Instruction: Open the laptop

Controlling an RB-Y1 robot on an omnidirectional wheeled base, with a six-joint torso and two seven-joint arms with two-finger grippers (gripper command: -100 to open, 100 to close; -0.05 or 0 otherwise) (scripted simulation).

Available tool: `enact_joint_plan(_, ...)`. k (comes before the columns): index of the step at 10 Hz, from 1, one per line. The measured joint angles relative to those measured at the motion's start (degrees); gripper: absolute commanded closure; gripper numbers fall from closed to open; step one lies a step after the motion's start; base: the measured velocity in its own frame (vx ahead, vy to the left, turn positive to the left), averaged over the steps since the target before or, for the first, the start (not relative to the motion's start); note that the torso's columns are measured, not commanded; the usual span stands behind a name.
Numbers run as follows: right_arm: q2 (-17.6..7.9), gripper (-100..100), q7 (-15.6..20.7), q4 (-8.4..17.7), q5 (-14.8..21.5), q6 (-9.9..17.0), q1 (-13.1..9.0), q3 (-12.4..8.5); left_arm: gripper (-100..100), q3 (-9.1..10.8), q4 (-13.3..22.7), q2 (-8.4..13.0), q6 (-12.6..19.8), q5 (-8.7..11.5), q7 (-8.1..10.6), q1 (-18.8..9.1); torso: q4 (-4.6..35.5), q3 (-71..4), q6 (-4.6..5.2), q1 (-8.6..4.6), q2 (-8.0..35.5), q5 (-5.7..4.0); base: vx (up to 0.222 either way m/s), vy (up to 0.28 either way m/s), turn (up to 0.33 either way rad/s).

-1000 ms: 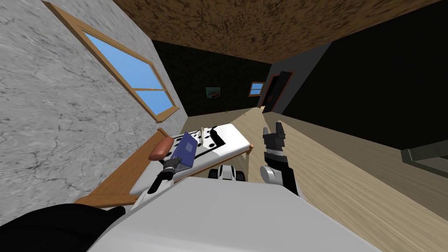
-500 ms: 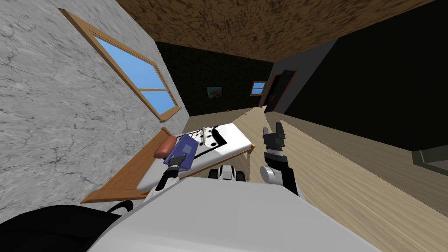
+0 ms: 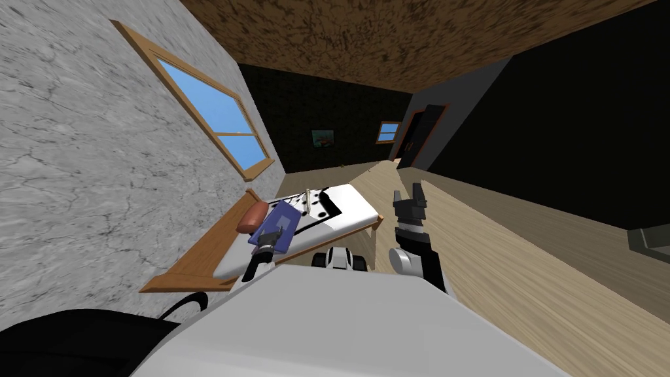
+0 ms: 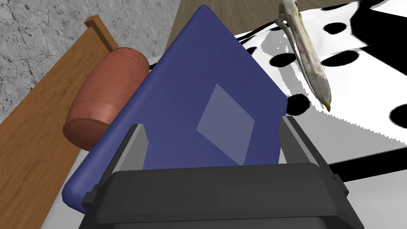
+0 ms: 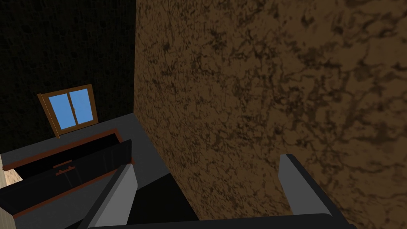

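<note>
Right gripper (image 5: 206, 162): fingers (image 5: 123, 195) spread, nothing between them. Background: mottled brown surface (image 5: 270, 79). Left of frame: wood-framed window (image 5: 69, 109) above a dark door (image 5: 67, 175).

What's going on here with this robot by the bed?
The robot stands at a bed and is working on a blue laptop that lies on it beside a reddish-brown bolster. Its left gripper is right at the laptop's near edge with its fingers open, not clamped on anything. The laptop looks closed, so the opening is not yet done. The right gripper is held up off to the side, open and empty.
</note>
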Motion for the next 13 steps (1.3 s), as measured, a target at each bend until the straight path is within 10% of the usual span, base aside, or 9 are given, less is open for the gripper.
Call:
enact_joint_plan(10,0.00,0,0.00,0.00,0.00,0.00,0.00,0.01,-100,-1.29,6.34,-6.26,-8.80,1.37,-3.71,-5.95,-0.02,-0.05,0.00,-0.06,-0.09,-0.02,-0.029,0.040,0.023)
enact_joint_plan(11,0.00,0,0.00,0.00,0.00,0.00,0.00,0.01,100,-1.29,6.34,-6.24,-8.79,1.37,-3.70,-5.94,-0.03,-0.06,0.00,-0.05,-0.09,-0.02,0.000,0.000,0.000)
enact_joint_plan(13,0.00,0,0.00,0.00,0.00,0.00,0.00,0.00,100,-1.26,5.47,-6.10,-7.81,1.64,-2.90,-5.59,-0.01,-0.02,0.00,0.13,-0.02,0.03,-0.008,0.057,-0.030)
